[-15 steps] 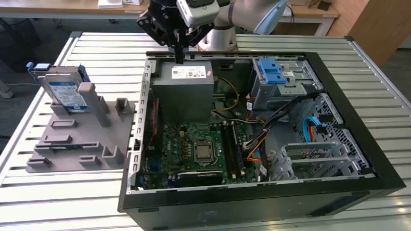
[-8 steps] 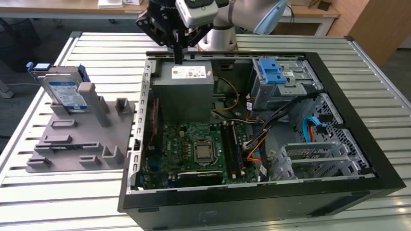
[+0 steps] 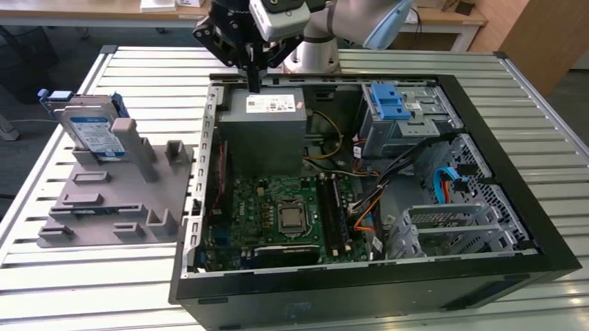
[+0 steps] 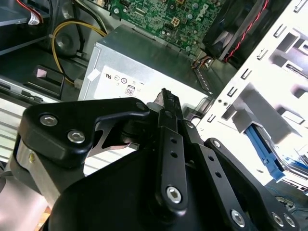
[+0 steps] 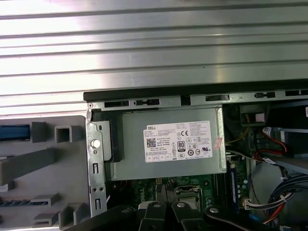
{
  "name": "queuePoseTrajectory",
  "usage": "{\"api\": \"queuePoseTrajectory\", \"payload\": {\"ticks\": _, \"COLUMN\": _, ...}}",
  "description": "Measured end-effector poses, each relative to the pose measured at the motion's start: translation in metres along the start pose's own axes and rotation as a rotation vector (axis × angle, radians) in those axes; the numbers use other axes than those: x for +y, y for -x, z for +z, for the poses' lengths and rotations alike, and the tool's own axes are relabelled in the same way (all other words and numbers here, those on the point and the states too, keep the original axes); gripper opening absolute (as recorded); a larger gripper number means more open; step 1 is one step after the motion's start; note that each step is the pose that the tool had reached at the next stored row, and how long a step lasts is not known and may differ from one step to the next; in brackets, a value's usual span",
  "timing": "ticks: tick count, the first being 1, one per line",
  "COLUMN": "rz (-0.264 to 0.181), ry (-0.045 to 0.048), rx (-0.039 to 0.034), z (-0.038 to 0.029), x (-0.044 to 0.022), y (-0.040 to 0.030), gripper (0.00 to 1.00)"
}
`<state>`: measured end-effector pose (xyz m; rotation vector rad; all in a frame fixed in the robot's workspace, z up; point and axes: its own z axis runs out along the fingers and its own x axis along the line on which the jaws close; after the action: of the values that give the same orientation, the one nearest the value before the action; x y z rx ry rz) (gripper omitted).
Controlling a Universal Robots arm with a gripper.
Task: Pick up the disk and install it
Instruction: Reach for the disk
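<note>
The disk, silver-grey with a white-and-blue label and a blue bracket, stands on edge in a slot of the grey holder at the exterior view's left, on the slatted table. Its blue bracket edge shows in the first wrist view, and the disk also appears in the second wrist view. My gripper hangs over the far rim of the open computer case, just above the power-supply box, well to the right of the disk. Its black fingers are shut together with nothing between them.
Inside the case lie the motherboard, a silver drive cage with a blue latch, a perforated metal cage and loose cables. The grey holder has several upright posts. A wooden desk stands behind the table.
</note>
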<state>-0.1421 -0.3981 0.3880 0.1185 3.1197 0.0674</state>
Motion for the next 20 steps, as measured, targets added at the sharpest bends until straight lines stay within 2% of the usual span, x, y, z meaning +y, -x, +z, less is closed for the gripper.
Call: {"api": "queuePoseTrajectory", "payload": {"ticks": 20, "rz": 0.000, "ry": -0.0006, "rx": 0.0076, "z": 0.0025, "x": -0.0005, "y": -0.0044, "gripper": 0.11}}
